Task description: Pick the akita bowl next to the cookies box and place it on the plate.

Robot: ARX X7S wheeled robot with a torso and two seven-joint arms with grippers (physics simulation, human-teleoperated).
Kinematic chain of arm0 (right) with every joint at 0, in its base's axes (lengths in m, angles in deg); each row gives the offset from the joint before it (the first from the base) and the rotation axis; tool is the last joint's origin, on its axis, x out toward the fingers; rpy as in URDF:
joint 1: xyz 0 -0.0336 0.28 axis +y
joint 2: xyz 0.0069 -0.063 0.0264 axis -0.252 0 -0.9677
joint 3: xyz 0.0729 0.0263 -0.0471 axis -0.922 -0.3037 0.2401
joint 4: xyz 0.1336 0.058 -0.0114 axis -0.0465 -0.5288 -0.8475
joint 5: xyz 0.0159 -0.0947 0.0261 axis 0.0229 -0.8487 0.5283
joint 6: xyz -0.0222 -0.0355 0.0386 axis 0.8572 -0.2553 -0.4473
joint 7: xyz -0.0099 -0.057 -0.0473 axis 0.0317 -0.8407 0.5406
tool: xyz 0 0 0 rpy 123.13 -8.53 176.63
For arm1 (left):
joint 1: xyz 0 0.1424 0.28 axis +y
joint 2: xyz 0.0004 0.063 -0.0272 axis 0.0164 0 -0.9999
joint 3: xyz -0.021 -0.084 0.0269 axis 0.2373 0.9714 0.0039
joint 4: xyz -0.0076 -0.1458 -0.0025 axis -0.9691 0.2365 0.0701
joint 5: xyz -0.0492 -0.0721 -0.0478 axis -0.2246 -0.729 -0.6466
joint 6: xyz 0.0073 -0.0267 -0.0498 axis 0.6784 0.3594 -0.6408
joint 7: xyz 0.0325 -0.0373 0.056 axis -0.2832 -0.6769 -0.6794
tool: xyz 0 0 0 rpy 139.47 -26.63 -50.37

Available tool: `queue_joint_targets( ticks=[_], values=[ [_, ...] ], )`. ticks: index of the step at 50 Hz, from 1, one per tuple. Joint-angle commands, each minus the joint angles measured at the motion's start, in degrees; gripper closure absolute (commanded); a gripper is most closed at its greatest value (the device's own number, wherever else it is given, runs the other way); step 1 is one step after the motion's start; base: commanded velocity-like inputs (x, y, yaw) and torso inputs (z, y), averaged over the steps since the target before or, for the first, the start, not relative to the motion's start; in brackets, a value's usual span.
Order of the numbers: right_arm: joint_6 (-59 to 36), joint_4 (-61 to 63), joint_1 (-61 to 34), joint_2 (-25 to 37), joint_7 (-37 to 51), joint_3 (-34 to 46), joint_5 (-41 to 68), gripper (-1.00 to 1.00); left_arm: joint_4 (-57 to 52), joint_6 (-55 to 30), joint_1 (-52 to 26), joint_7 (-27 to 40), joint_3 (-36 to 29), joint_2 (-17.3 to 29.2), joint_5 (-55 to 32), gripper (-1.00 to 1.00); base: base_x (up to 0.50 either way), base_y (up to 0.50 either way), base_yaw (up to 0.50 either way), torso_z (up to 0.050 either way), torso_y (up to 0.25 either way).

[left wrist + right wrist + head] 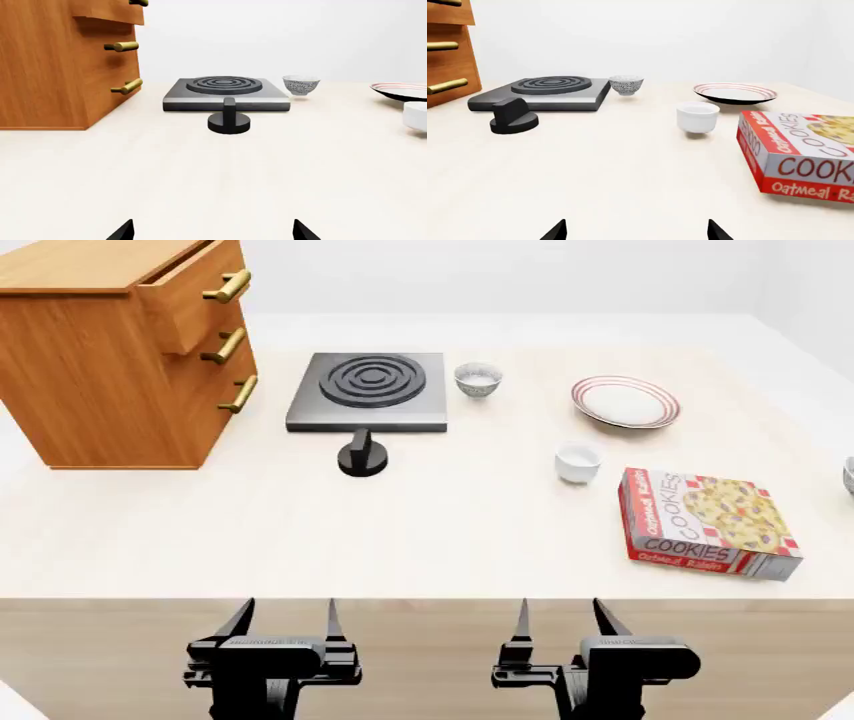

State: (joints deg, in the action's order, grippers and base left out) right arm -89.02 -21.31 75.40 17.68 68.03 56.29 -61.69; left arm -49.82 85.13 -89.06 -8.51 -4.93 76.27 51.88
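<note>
Opening step, by the look of it: no reach begun, nothing grasped. Low in the head view, left gripper at lower left and right gripper right of lower centre, both with jaws spread and empty, hanging over the near edge of the table. Of the akita bowl, only a grey sliver at the far right edge, mid-height, to the right of the cookies box (not to be mixed up with the twin bowl at upper centre beside the stove). Well apart from either claw. Up and left of the box, the plate, bare, with a white cup between plate and box. Next move probably calls for the right arm: out past the box toward the right edge, down over the rim, close, lift, then up-left to the plate, clear of the cup. Likely needs a turn of head or torso first, to bring the bowl fully into view.
</note>
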Motion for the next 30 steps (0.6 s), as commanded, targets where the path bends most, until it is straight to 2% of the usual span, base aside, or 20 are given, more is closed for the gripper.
queue_joint_targets(
  ticks=[1, 16, 20, 25, 26, 30],
  values=[
    [-0.95, -0.16, -0.1, 0.99, 1.47, 1.39, -0.07, -1.0, -0.12, 0.58, 0.15, 0.9, -0.95, 0.86, -1.33, -1.0, 0.0, 0.0, 0.0, 0.0, 0.0],
    [-0.91, 0.63, 0.15, 3.15, 3.76, 4.08, 2.04, -1.0, -0.38, 1.63, 0.2, 2.95, -3.69, 3.22, -3.81, -1.0, 0.0, 0.0, 0.0, 0.0, 0.0],
    [-4.53, 6.33, -0.03, 4.03, 4.03, 3.42, 3.62, -1.0, -4.39, 0.18, 0.7, 3.38, -4.02, 3.95, -4.18, -1.0, 0.0, 0.0, 0.0, 0.0, 0.0],
    [-13.73, 25.07, -0.03, 6.1, 4.57, 0.13, 8.75, -1.0, -18.81, -4.75, 2.09, 4.57, -2.62, 5.92, -5.18, -1.0, 0.0, 0.0, 0.0, 0.0, 0.0],
    [-17.02, 32.08, -0.37, 6.97, 5.07, -1.6, 10.9, -1.0, -24.86, -6.91, 2.53, 5.36, -1.91, 6.87, -4.46, -1.0, 0.0, 0.0, 0.0, 0.0, 0.0],
    [-22.0, 44.01, -1.35, 9.07, 6.88, -5.99, 14.19, -1.0, -39.37, -11.93, 3.28, 7.15, 1.52, 8.88, -4.92, -1.0, 0.0, 0.0, 0.0, 0.0, 0.0]
  ],
)
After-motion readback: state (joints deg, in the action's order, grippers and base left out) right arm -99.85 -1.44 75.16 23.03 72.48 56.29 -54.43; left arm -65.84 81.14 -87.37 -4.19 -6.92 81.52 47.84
